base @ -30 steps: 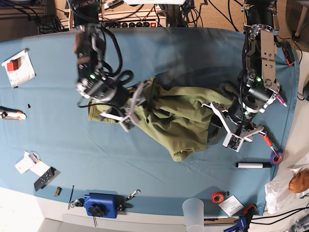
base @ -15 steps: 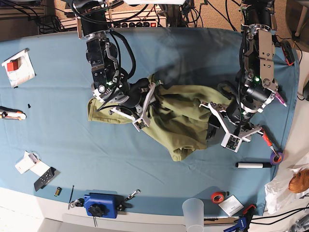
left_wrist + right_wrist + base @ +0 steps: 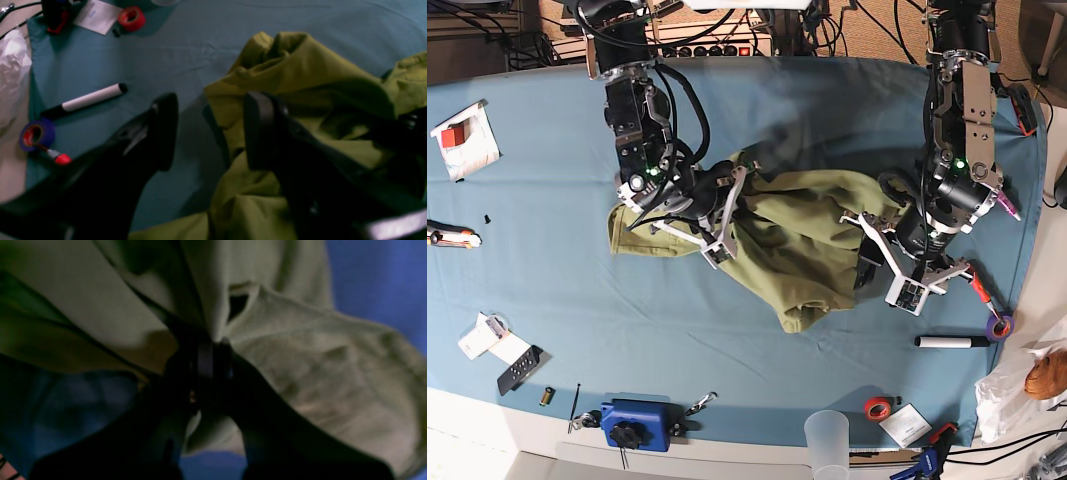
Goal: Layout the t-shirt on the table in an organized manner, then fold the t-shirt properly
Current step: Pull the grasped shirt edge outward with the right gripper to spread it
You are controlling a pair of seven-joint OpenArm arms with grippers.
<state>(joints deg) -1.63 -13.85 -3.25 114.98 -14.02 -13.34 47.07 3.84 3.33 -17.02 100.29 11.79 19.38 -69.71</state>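
The olive-green t-shirt [image 3: 807, 240] lies crumpled in the middle of the teal table [image 3: 547, 230]. My right gripper [image 3: 732, 215] is shut on a bunched fold near the shirt's left part; in the right wrist view the gripper [image 3: 213, 350] pinches the fabric [image 3: 333, 373], which fans out from it over the table [image 3: 377, 273]. My left gripper [image 3: 877, 255] is open at the shirt's right edge. In the left wrist view it [image 3: 210, 130] has one finger over the bare table [image 3: 166, 50] and the other over the shirt [image 3: 300, 66]. It holds nothing.
A marker [image 3: 951, 342], a purple tape roll [image 3: 999, 327] and a red tape roll [image 3: 879, 407] lie at the front right. A plastic cup [image 3: 829, 440] and a blue device [image 3: 637, 425] stand at the front edge. A white packet [image 3: 465, 140] is far left.
My right gripper has shifted slightly toward the shirt's middle, dragging the pinched fabric with it. The left gripper has stayed open at the shirt's right edge, hardly moving.
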